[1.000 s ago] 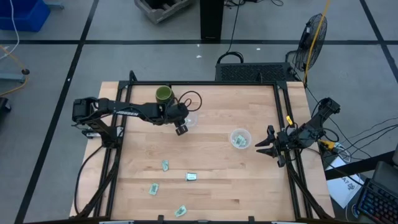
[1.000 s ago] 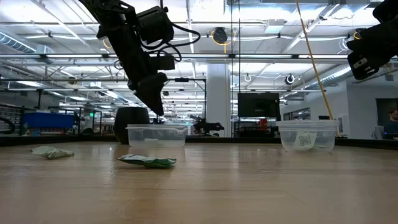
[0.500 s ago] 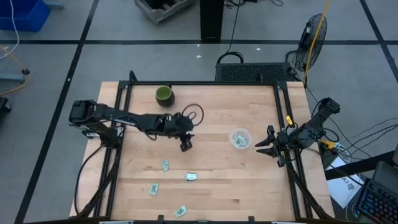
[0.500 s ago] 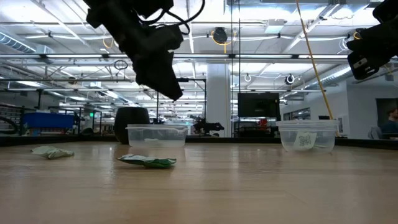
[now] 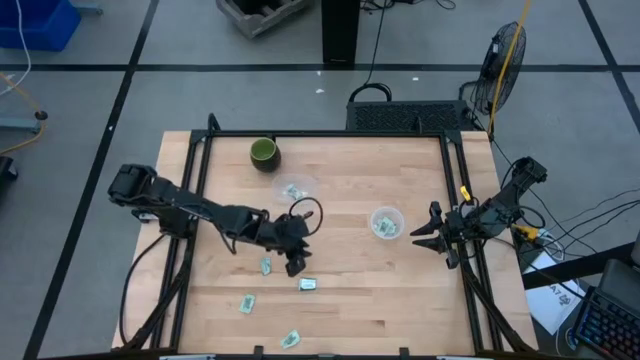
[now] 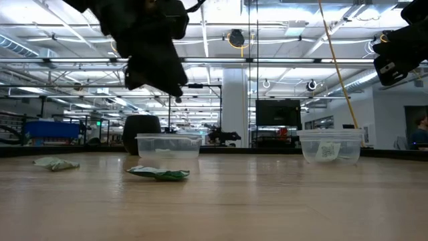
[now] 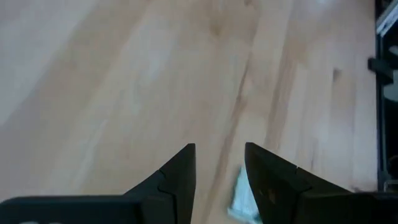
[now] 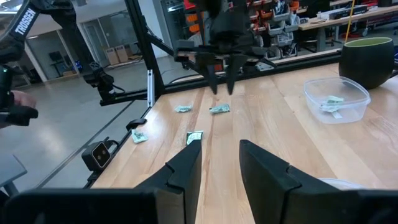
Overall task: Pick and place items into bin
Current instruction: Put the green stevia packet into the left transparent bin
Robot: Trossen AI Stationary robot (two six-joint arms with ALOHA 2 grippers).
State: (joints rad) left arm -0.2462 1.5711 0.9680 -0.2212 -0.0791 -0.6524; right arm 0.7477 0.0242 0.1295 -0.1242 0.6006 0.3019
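1. We see the left gripper (image 5: 293, 268) hovering over mid-bench, fingers slightly parted and empty — one packet (image 5: 308, 285) lies just beside it toward the front edge, another (image 5: 265, 266) next to it.
2. The right gripper (image 5: 420, 238) waits at the right edge, parted, near a clear container (image 5: 386, 221).

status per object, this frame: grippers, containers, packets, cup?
left gripper: jaws open, empty, above the table near two loose packets
right gripper: jaws open, empty, waiting at the table's right edge
left clear container: upright, packets inside
right clear container: upright, packet inside
loose packets: four lying flat on the table
green cup: upright
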